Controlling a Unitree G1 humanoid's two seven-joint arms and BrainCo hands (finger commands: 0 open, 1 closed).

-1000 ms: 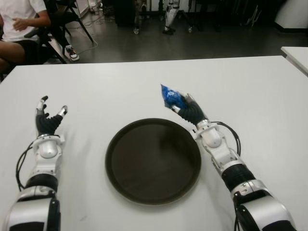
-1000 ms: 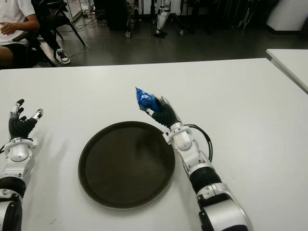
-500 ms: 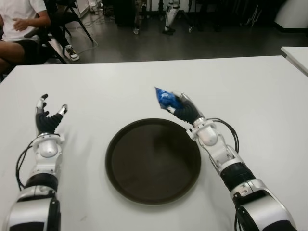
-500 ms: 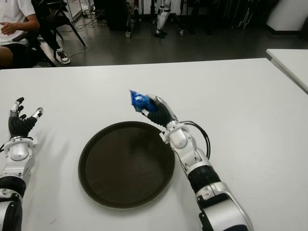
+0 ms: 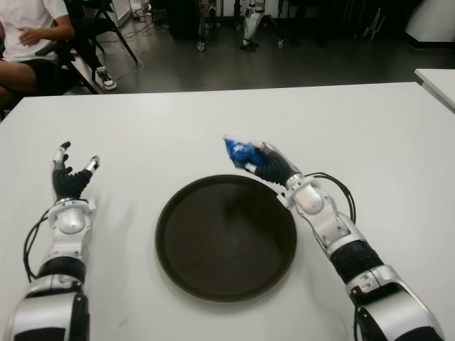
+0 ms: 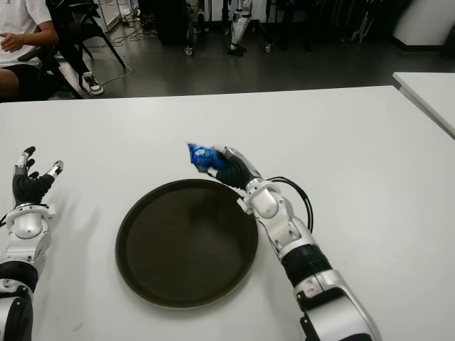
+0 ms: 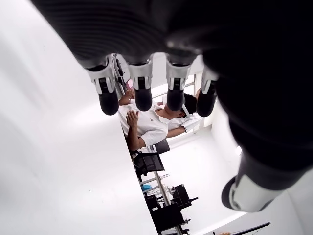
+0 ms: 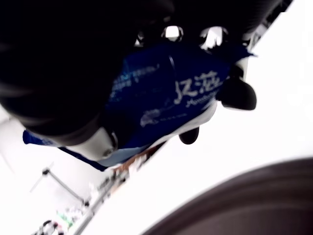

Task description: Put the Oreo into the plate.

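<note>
My right hand [image 5: 260, 160] is shut on a blue Oreo packet [image 5: 237, 150], held above the white table just beyond the far right rim of the round dark plate [image 5: 226, 236]. The right wrist view shows the blue packet [image 8: 161, 98] clasped between dark fingers, with the plate's rim [image 8: 244, 200] below it. The plate sits at the middle of the table with nothing in it. My left hand [image 5: 70, 176] shows at the left of the table, fingers spread and holding nothing.
The white table [image 5: 178, 135] stretches wide around the plate. A seated person [image 5: 28, 35] and chairs are beyond its far left edge. Another white table corner [image 5: 437, 82] shows at the far right.
My right hand has carried the Oreo packet leftward and slightly lower, closer to the plate's far rim. The left hand has stayed in place.
</note>
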